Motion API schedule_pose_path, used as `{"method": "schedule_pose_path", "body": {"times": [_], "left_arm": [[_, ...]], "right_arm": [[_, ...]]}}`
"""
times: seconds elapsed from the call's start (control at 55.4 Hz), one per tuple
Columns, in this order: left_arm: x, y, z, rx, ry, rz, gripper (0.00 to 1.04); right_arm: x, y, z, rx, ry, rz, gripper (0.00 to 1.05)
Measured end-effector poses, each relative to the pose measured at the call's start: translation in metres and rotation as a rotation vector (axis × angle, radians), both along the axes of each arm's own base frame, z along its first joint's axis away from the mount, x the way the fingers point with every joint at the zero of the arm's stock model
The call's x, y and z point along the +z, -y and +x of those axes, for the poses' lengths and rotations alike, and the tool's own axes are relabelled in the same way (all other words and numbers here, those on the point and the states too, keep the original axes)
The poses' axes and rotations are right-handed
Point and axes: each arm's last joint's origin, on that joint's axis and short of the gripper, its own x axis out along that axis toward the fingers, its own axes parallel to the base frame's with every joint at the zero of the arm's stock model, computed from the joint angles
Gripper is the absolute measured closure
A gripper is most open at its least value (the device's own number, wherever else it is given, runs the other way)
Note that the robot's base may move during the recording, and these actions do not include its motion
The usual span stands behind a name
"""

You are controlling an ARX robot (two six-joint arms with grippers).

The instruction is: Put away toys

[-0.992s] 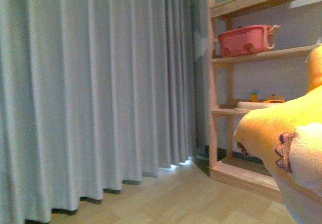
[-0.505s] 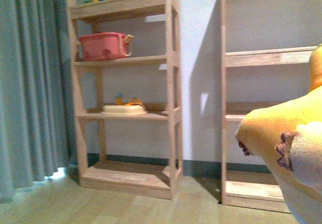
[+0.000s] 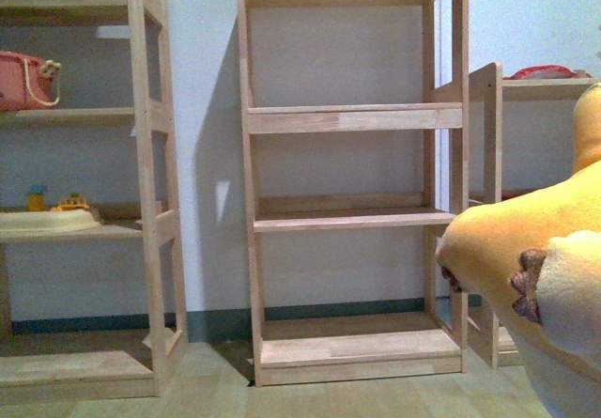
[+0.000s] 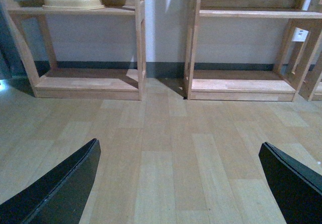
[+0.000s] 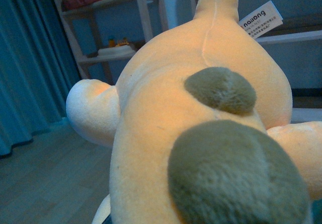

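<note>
1. Closest to you is the plush toy. It is orange-yellow with a cream patch and a brown stitched detail, and it sits up off the floor at the right edge of the front view. In the right wrist view it fills nearly the whole frame, with a white label standing out from it.
2. The right tool does not show in any view because the plush covers it. You cannot tell how far it is closed or where it grips, though the toy hanging at that wrist suggests it is carried there.
3. The left tool hangs low over the wooden floor with its two dark fingers spread wide and nothing between them.
4. Further off, straight ahead, an empty shelf unit stands against the wall. To its left is a second shelf unit holding a pink basket and, one shelf lower, a cream tray with small toys in it.
5. By my reading you are in the carry step — toy in the air, not yet stowed. The next move calls for closing in on a shelf or the basket and bringing the plush level with it. Release only once it rests there — it is soft and may sag or roll.
</note>
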Motion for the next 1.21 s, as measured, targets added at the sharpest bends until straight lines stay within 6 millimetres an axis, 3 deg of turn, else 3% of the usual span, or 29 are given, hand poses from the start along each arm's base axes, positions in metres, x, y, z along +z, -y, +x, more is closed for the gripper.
{"method": "schedule_pose_path", "body": {"times": [1.209], "left_arm": [[0.0000, 0.0000, 0.0000, 0.000, 0.000, 0.000, 0.06]], "right_arm": [[-0.0001, 0.0000, 0.0001, -0.001, -0.001, 0.000, 0.86]]}}
